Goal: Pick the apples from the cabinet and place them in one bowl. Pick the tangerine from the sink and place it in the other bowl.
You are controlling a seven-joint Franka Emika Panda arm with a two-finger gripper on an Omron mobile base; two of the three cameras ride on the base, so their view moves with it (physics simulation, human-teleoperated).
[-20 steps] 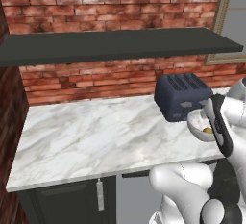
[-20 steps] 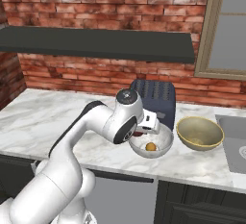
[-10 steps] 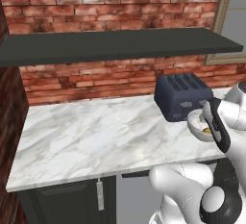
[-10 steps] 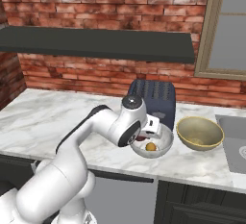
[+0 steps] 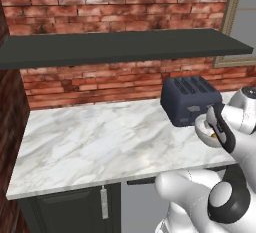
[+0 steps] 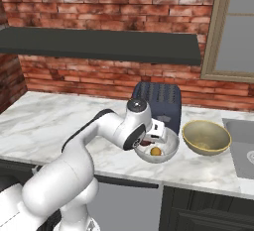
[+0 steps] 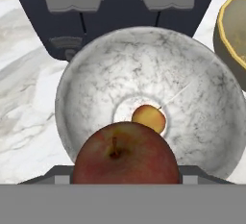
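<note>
Counter (image 5: 100,142) w/ dark toaster (image 6: 158,101) at back; shelf board of the cabinet (image 6: 99,46) now bare of fruit. Arm has shifted only slightly over the last sec, keeping the gripper (image 6: 149,140) above the pale bowl (image 6: 168,148). That puts the second apple at its drop point, so the apple half of the task looks nearly done.

Tan-olive bowl (image 6: 206,137) sits just beside the pale one, nothing in it; sink (image 6: 243,145) at far right edge, tangerine not made out there.

Hand view: red apple (image 7: 126,153) held up close, over the pale bowl's near rim. Yellow-orange apple (image 7: 149,118) lies at the bowl's centre. Fingers hidden behind the fruit, so opening width can't be read, but prob. closed on the red apple, since it hangs above the bowl.
</note>
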